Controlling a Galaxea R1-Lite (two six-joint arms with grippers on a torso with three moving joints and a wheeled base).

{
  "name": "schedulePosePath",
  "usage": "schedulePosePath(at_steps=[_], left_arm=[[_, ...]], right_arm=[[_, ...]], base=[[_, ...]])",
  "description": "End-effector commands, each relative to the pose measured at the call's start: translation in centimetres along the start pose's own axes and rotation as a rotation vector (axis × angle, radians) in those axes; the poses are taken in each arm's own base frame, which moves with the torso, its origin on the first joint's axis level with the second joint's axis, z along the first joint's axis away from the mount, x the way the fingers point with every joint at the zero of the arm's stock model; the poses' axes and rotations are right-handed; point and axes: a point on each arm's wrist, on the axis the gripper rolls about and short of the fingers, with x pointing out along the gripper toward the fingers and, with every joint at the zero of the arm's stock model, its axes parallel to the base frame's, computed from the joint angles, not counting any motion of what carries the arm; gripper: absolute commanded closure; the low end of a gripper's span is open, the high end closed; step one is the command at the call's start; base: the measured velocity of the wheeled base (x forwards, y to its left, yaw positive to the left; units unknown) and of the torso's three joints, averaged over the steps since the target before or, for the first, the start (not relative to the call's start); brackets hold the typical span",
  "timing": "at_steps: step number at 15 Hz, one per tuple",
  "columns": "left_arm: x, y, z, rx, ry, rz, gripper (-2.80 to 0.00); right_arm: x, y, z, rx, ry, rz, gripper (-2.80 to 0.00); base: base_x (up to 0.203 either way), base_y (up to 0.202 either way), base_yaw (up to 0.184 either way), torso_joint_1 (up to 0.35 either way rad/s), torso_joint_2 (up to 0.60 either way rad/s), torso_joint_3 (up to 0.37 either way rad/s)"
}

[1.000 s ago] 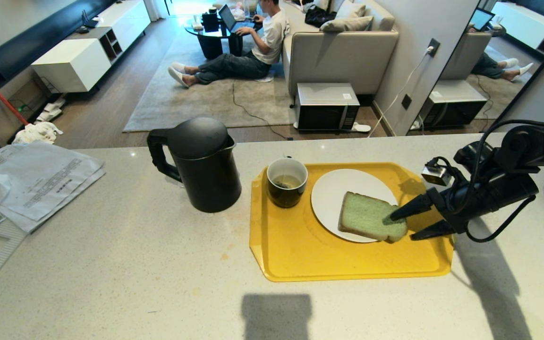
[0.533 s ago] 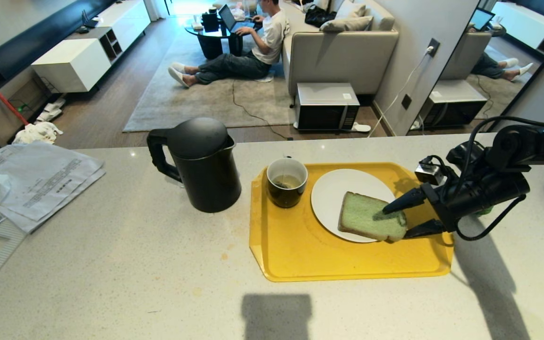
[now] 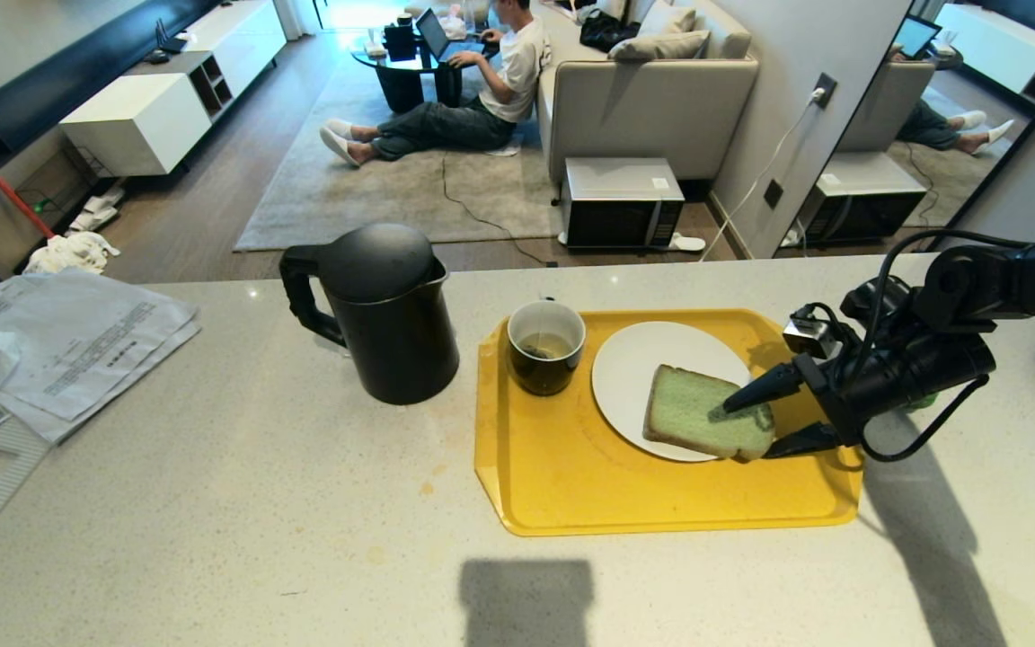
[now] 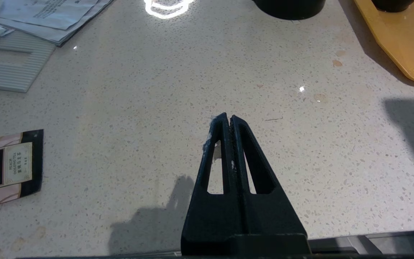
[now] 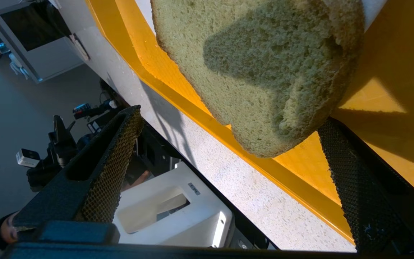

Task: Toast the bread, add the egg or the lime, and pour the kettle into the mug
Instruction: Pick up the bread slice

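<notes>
While jaws gape, bread corner between fingers.

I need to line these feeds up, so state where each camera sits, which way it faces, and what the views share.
Head view: up on the robot, looking forward and down at the counter, kettle and yellow tray; the right gripper shows, open, straddling the bread.
Left wrist view: behind the shut left gripper, facing bare counter.
Right wrist view: behind the open fingers, facing the bread's corner.
Shared: bread and tray appear in head and right wrist views; the counter in all three.
</notes>
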Motion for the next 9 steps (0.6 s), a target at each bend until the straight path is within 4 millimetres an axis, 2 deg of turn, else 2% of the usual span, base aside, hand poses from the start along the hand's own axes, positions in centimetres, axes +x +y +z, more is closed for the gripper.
schedulePosePath(at_steps=[1, 2, 9], left_arm=[[0.01, 0.0, 0.0, 0.0, 0.002, 0.0, 0.0], [0.01, 0.0, 0.0, 0.0, 0.002, 0.0, 0.0], [0.01, 0.0, 0.0, 0.0, 0.002, 0.0, 0.0]], right_arm=[[0.13, -0.16, -0.01, 0.008, 0.007, 0.005, -2.8], [0.2, -0.24, 0.02, 0.01, 0.008, 0.005, 0.0], [-0.02, -0.35, 0.0, 0.015, 0.006, 0.003, 0.0]], base=[[0.0, 0.0, 0.0, 0.0, 0.0, 0.0], [0.0, 0.0, 0.0, 0.0, 0.0, 0.0], [0.0, 0.0, 0.0, 0.0, 0.0, 0.0]])
